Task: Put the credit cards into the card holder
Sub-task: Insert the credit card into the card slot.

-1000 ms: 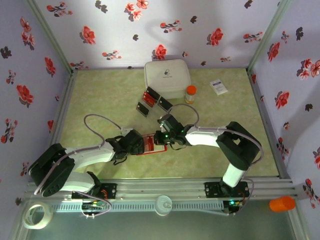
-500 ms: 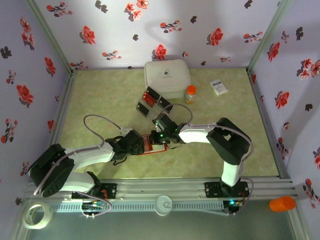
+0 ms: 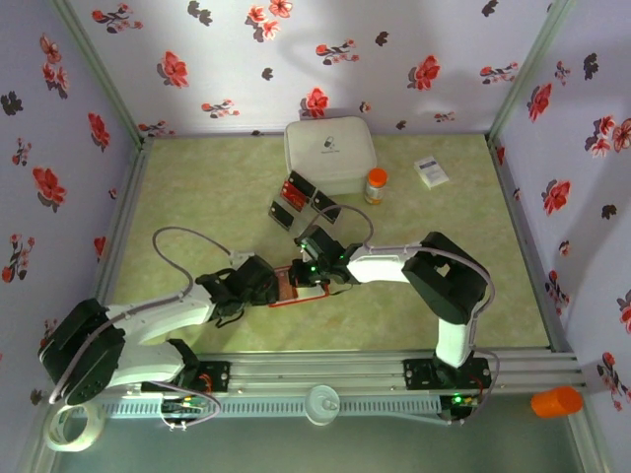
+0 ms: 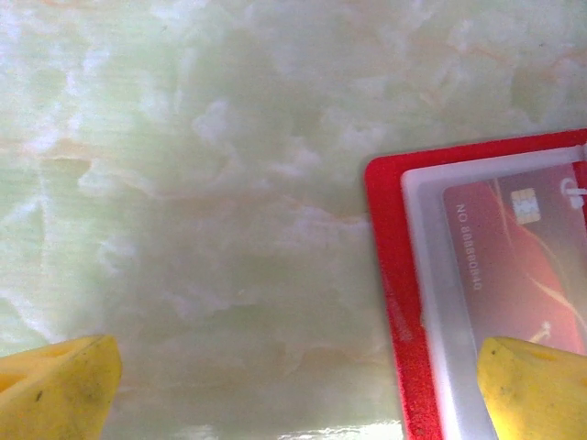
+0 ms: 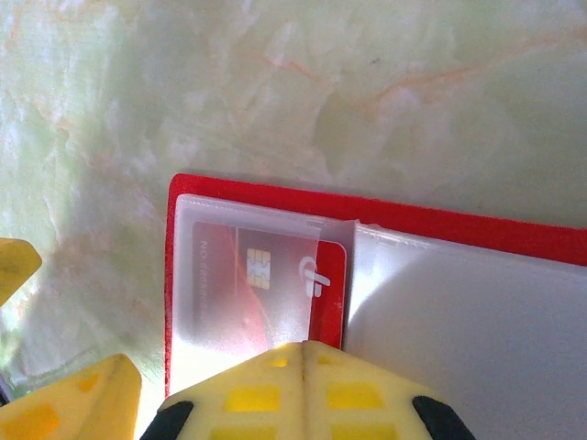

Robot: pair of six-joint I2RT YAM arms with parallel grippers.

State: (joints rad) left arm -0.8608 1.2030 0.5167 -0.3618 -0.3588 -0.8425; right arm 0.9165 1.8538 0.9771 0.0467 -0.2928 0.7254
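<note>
**A:** Top external view, what's on the desk?

**B:** An open card holder between both tools. One credit card sits partway in its pale pocket, just ahead of the right tool, whose fingers are pressed together. The left tool gapes wide, one finger over the holder's edge.

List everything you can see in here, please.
card holder: one, red, open on table centre
credit cards: red, one mostly inside the holder's clear pocket, more in trays
trays: three, black, before the lidded box
lidded box: one, white, back centre
bottle: one, orange, right of lidded box
small box: one, white, back right
tape roll: one, pale, front-left corner
left gripper: one, yellow fingers, open, at holder's left edge
right gripper: one, yellow fingers, shut, over the card
</note>
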